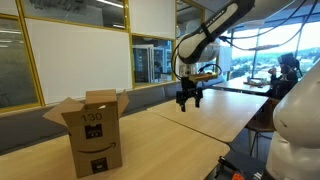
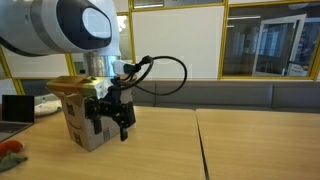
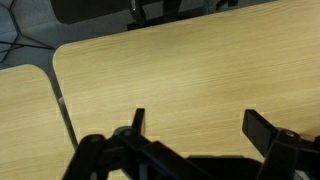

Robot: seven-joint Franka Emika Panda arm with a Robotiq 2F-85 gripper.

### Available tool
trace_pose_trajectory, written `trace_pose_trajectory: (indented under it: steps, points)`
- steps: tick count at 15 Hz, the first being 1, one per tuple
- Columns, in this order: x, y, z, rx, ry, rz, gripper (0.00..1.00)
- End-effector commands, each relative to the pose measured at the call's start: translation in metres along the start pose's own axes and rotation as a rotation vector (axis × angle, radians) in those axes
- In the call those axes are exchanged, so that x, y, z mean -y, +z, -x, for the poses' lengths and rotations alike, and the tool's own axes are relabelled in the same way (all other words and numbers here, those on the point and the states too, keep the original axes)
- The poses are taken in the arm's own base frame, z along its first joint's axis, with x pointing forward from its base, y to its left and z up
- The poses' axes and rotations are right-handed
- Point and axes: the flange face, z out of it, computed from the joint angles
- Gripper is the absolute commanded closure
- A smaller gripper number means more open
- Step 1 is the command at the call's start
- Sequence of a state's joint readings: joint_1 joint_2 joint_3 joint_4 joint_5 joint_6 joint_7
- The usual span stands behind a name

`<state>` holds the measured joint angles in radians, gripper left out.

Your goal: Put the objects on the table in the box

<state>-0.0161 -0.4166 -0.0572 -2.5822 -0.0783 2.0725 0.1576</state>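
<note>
Standing w/ flaps up on table (image 1: 185, 128), box (image 1: 95, 135) hides its contents; jaws spread wide, empty.

pincer (image 1: 189, 97) open, hanging over the table (image 1: 215, 118) with free air on all sides. Flat wood under it in wrist view, plus a seam (image 3: 62, 105) between tabletops. Only tall obstacle is the box (image 1: 95, 130), flaps up, well apart.

An open laptop (image 2: 14, 108) is seen at the far left of an exterior view, and an orange item (image 2: 8, 150) is seen below it. A whiteboard (image 1: 75, 55) is mounted behind. A grey bench (image 2: 250, 95) is set along the wall. A person (image 1: 287, 68) is seated in the background.
</note>
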Motion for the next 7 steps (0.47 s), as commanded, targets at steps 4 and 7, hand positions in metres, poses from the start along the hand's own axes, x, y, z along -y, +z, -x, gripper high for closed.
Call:
trace_pose_trajectory:
  steps: [4,7]
  points:
    - [0.0004,0.0034,-0.0013,0.010,-0.001,0.002,0.00]
    - [0.0002,0.0036,-0.0013,0.010,0.000,0.002,0.00]
